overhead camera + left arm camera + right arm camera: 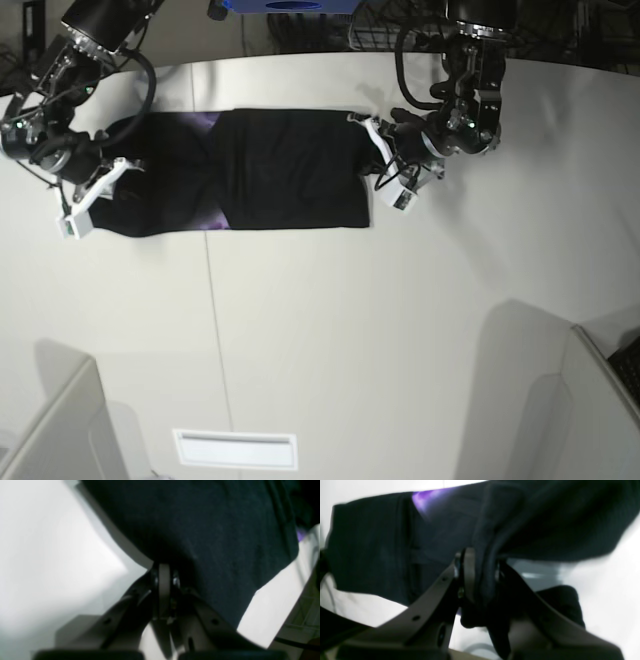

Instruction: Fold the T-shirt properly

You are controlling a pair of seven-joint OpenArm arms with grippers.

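Shirt's stretched over the white table (330,330): black cotton T-shirt (290,165), purple print peeking out. Left gripper (372,168) and right gripper (112,172) each pinch an opposite end, probably so they can fold it together.

The near half of the worktop (330,340) is left bare, so free passage is offered there across its full width. The far strip is taken up on the left and in the middle by the T-shirt (285,180), held up off the table at both ends. Its ends are blocked by the two arms: the left claw (385,172) is clamped at one edge, the right claw (105,185) is pinched on bunched cloth at the other. A wire basket (385,30) and cables are crowded behind the far edge.
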